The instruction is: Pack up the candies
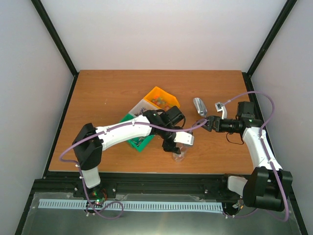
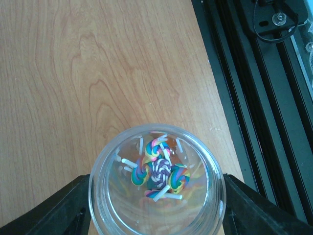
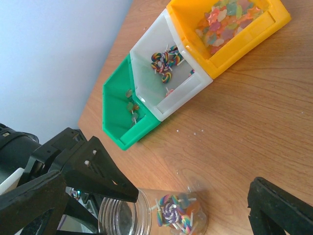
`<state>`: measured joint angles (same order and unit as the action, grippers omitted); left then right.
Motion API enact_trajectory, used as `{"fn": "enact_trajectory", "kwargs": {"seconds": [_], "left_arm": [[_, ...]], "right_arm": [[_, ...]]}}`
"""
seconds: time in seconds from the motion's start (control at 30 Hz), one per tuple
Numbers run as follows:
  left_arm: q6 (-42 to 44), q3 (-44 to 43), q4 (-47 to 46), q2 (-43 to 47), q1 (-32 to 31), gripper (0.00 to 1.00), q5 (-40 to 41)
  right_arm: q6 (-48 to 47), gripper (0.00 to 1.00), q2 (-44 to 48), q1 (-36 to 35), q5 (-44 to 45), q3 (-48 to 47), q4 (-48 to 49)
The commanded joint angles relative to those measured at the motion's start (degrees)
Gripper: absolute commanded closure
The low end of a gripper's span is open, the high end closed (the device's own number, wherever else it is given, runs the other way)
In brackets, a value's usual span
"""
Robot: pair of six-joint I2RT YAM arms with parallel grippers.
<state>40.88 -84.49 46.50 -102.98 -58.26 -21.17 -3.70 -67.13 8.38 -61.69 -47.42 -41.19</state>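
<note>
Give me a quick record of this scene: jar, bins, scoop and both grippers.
jar: clear, clamped in left gripper, swirl lollipops inside
bins: green bin, white bin, yellow bin, side by side
yellow bin contents: mixed candies
scoop: silver, next to right gripper; grip unclear

Bright, even light; soft shadows

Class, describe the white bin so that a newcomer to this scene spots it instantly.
On the wooden table three plastic bins sit pressed together in a row. The white bin is the middle one, between the green bin and the yellow bin. It alone holds rainbow swirl lollipops with white sticks.
</note>
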Motion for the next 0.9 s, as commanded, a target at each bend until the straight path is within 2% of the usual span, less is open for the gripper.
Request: {"fn": "enact_trajectory", "kwargs": {"seconds": [0.0,0.3,0.87], "left_arm": [[-0.4,2.1,0.0,-1.6,0.2,0.48,0.0],[1.1,7.4,-1.3,0.2,0.6,0.5,3.0],[7.0,13.0,2.5,6.0,9.6,0.51,6.6]], "right_arm": [[-1.0,0.0,-0.1,0.6,-0.4,-1.2,-0.4],[-1.3,0.0,-0.4,0.6,-0.4,-1.4,-0.5],[-5.5,0.0,0.2,0.5,-3.3,0.4,1.7]]}}
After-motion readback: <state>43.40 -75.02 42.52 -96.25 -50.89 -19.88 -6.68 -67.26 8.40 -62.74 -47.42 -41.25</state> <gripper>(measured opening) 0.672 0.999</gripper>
